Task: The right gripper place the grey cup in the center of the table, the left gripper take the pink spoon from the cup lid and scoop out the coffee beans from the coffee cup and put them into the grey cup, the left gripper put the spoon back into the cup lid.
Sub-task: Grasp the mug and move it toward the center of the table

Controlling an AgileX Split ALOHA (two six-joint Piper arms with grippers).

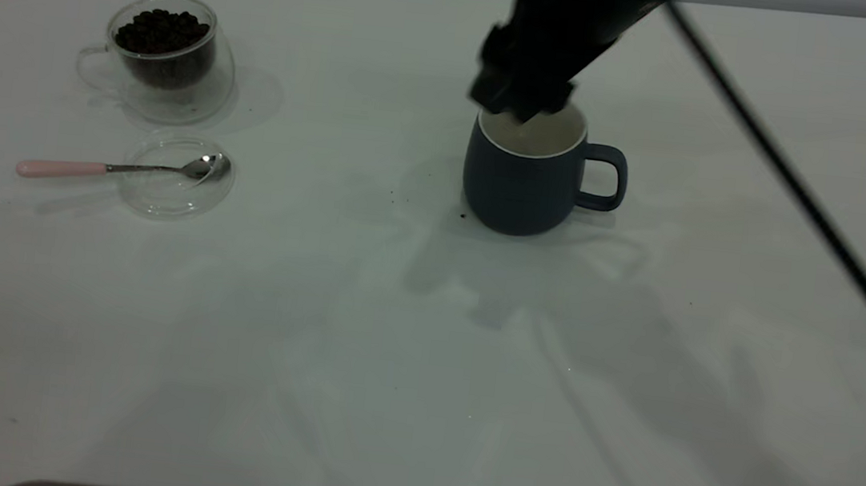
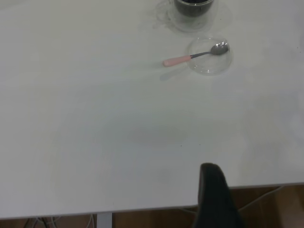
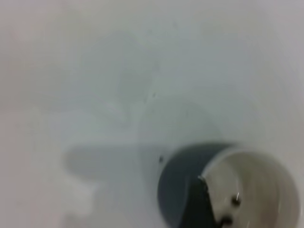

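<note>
While the right gripper (image 1: 524, 108) slants down from the far side, its tip is over the grey cup (image 1: 524, 184), which stands directly beneath it on the table (image 1: 388, 367). Whether its fingers clasp the rim cannot be told; the dark arm covers them. Well off to its side lie the pink spoon (image 1: 115, 169), cup lid (image 1: 175, 182) and coffee cup (image 1: 167, 58).

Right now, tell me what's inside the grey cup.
The grey cup shows a white interior with two dark coffee beans; the right end effector above it hides the rest.
</note>
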